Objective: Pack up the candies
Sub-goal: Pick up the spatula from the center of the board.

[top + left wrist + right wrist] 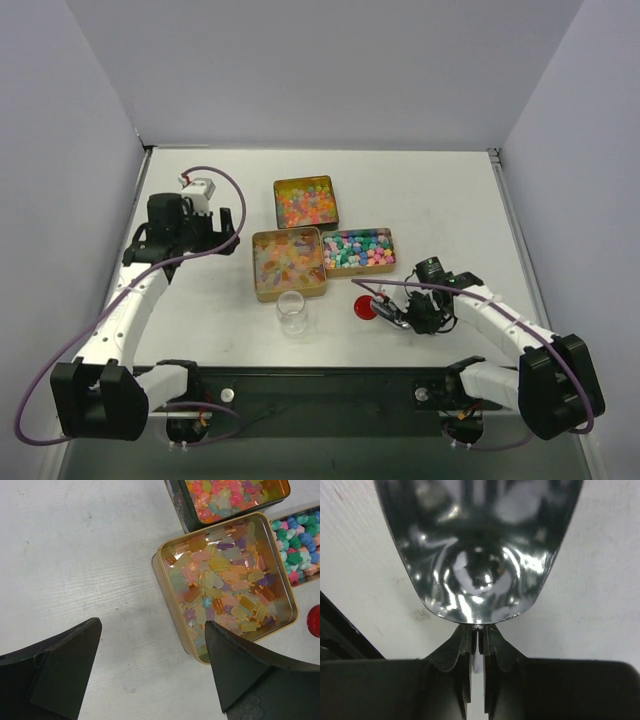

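Candies are kept in three open gold-coloured tins grouped near mid-table.

Nearest the arm bases, at approx. 4 o'clock from table centre, the R gripper is seen w/ its fingers pressed together on the thin handle of a metal spoon. The shiny bowl is pointed toward the wrist cam, over the bare white table. Whether the bowl is resting on the surface cannot be told. In the top view the spoon end is placed just beside a flat red lid, at the lid's 3 o'clock.

A small clear jar is stood upright at the lid's 9 o'clock, near it but apart, and just off the 6 o'clock edge of the near tin. That tin is filled w/ pastel, translucent pieces in yellow, pink, orange and pale green.

At its 3 o'clock, the right tin is set close alongside and is loaded w/ opaque blue, green, pink and white bits. At the near tin's 12 o'clock, the far tin is packed w/ orange, red and pink pieces, plus some yellow.

The L gripper is held at the near tin's 9 o'clock, apart from it, w/ fingers spread wide and nothing held btwn them. In the L wrist view the tin's near corner is partly covered by one finger.

Any lettering on tins, lid or jar is too small to be read.
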Tool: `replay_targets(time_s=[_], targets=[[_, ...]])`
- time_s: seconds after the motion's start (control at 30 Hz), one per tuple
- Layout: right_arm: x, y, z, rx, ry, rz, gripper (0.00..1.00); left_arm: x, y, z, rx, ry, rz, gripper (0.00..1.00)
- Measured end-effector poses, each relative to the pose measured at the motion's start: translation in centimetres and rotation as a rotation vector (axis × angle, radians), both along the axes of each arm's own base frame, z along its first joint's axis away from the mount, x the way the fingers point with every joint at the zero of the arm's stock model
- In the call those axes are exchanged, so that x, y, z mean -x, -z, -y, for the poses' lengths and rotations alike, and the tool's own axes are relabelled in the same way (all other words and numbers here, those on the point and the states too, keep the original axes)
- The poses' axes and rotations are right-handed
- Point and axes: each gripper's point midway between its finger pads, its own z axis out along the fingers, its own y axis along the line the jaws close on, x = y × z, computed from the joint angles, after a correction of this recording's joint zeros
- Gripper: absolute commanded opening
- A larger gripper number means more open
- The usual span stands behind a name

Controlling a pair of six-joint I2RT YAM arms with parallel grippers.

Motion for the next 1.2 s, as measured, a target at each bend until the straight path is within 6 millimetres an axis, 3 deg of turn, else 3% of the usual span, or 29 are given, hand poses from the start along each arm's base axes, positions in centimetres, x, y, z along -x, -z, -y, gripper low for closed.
replay_targets(time_s=[0.2, 0.3, 0.43, 0.5, 0.63, 0.83, 1.03, 1.2], targets=[[-0.1, -0.3, 0.8, 0.04, 0.007, 0.014, 0.0, 0.2, 0.0, 1.7, 0.077, 0.056, -0.024, 0.91], [-0.1, -1.8, 1.3, 0.062, 0.017, 0.022, 0.0, 0.1, -1.3, 3.9, 0.157, 0.126, -0.032, 0.9], [-3.3, -7.6, 0.0, 0.003, 0.048, 0.16, 0.0, 0.2, -4.8, 8.7, 0.283, 0.297, -0.022, 0.75], [-5.2, -10.7, -0.9, -0.042, 0.069, 0.232, 0.0, 0.7, -6.2, 11.2, 0.34, 0.392, -0.015, 0.73], [-7.8, -14.3, -2.7, -0.113, 0.087, 0.298, 0.0, 2.3, -7.0, 14.5, 0.424, 0.511, -0.048, 0.82], [-9.0, -14.6, -4.9, -0.102, 0.03, 0.251, 0.0, 2.8, -7.8, 16.8, 0.523, 0.556, -0.093, 0.84], [-10.9, -15.7, -6.4, -0.108, 0.022, 0.247, 0.0, 2.4, -8.5, 17.5, 0.571, 0.547, -0.094, 0.84], [-11.1, -15.9, -7.3, -0.114, 0.006, 0.246, 0.0, 2.2, -8.9, 17.7, 0.592, 0.532, -0.088, 0.84]])
